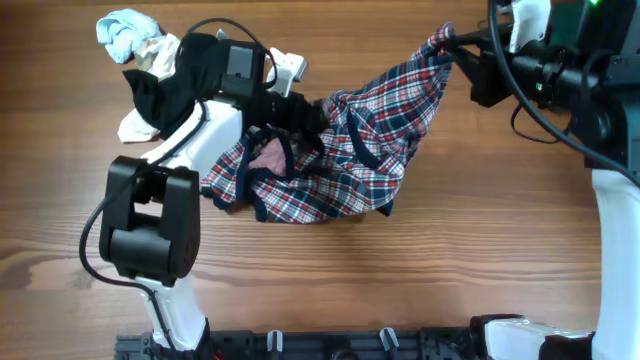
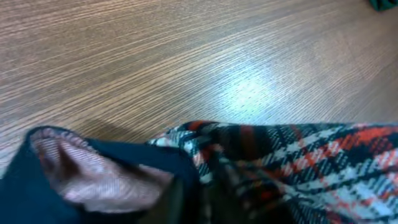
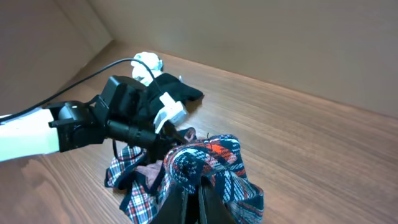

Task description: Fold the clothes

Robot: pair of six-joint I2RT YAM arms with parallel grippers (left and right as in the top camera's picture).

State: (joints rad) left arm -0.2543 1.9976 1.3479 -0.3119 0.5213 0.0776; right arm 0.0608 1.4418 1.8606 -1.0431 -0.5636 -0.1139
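Observation:
The plaid garment (image 1: 345, 150), red, white and navy with navy trim and a pale pinkish inside, lies across the table's middle. One corner is lifted toward the upper right. My right gripper (image 1: 452, 42) is shut on that corner; in the right wrist view the cloth (image 3: 205, 163) drapes over the closed fingers (image 3: 199, 198). My left gripper (image 1: 305, 115) sits at the garment's upper left part and is shut on its cloth. The left wrist view shows navy trim and pink lining (image 2: 99, 177) and plaid (image 2: 298, 162) pressed against the camera; the fingers are hidden.
A heap of other clothes lies at the back left: a light blue piece (image 1: 125, 32), a black one (image 1: 175, 80), a white one (image 1: 135, 125). The left arm's base (image 1: 240, 343) stands at front left, the right arm (image 1: 590, 90) at the right edge.

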